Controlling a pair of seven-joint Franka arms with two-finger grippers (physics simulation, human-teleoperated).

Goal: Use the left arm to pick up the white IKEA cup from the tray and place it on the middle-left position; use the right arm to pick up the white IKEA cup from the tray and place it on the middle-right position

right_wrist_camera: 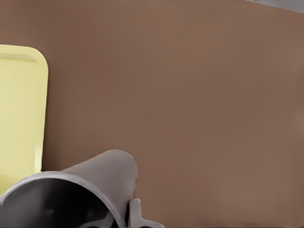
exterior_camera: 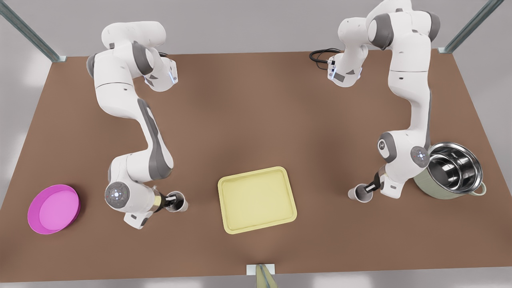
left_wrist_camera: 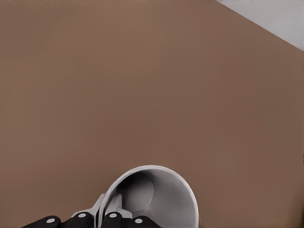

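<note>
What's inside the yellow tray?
Nothing: the tray shows bare yellow. Both cups are out, each beside it: one in the left end effector, one in the right end effector.

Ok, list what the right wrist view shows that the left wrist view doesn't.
Right wrist view, not left: a corner of the yellow tray and the outer side of the right arm's cup. Left wrist view, not right: the left gripper pinching the rim of the left arm's cup, seen down to its bottom. Both: a white cup close up over the brown table. The right gripper holds its cup too.
</note>
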